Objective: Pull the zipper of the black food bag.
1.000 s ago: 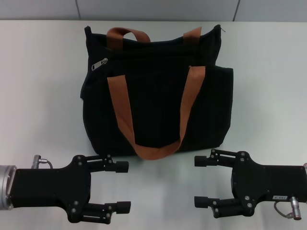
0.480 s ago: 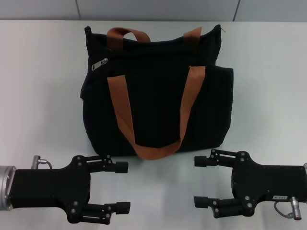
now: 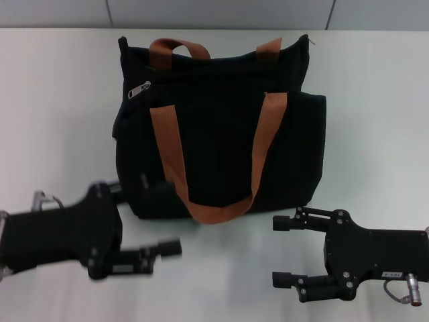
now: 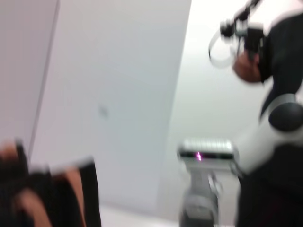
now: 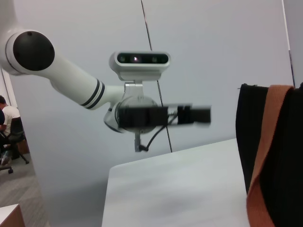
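One black bag (image 3: 221, 127) is seen on the white surface (image 3: 375, 121), set toward its far edge and about midway between the side edges, with two orange-brown straps (image 3: 174, 161). One silver zipper (image 3: 139, 89) is seen at the bag's upper left corner; the top appears closed, so no contents can be seen. Two end effectors are counted near the front edge: the left end effector (image 3: 157, 218), fingers spread apart, close to the bag's lower left corner, and the right end effector (image 3: 281, 251), likewise spread, near the front right, apart from the bag.
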`<action>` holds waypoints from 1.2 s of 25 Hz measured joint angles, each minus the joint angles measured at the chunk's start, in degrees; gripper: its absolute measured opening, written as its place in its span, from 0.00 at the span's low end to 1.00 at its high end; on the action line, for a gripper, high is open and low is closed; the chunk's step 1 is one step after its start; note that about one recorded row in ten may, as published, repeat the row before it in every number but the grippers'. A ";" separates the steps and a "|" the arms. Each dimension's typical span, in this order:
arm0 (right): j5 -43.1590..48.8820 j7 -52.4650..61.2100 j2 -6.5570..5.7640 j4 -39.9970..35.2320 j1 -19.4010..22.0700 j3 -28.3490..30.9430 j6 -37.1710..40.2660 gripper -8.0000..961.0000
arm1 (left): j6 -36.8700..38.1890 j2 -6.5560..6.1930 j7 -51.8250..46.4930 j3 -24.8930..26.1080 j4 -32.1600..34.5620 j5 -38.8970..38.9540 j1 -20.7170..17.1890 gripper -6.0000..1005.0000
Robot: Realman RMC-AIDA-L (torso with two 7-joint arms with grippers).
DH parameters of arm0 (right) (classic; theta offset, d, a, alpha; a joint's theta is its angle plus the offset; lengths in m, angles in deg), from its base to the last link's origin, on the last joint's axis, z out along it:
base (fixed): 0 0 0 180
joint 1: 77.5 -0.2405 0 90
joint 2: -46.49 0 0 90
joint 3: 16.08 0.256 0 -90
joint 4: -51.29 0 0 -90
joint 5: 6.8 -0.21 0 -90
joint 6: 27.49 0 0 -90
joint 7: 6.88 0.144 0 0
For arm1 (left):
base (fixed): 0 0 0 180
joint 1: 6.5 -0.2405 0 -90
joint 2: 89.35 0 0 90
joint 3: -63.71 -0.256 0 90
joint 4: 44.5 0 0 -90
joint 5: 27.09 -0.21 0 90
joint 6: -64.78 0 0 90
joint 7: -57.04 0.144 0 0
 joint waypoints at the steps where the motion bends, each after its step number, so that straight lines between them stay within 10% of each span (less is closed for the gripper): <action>1: 0.00 0.00 -0.02 0.00 0.00 0.04 -0.03 0.85 | 0.00 0.00 0.00 0.00 0.00 0.00 0.00 0.80; 3: 0.00 0.00 -0.02 0.00 0.00 0.10 -0.04 0.85 | 2.14 2.15 1.72 9.23 -0.08 0.51 -0.15 0.80; 10: -0.04 0.00 -0.02 -0.02 0.10 0.17 -0.04 0.85 | 2.17 3.00 6.28 14.17 -4.27 10.53 -1.55 0.80; 22: -0.09 0.00 -0.19 -0.32 0.47 0.17 -0.04 0.85 | -10.28 -3.66 7.45 15.14 -4.46 11.35 -3.46 0.80; 30: -0.06 0.00 -0.20 -0.35 0.53 0.17 0.06 0.85 | -12.08 -4.07 6.89 15.40 -2.85 3.20 -2.48 0.80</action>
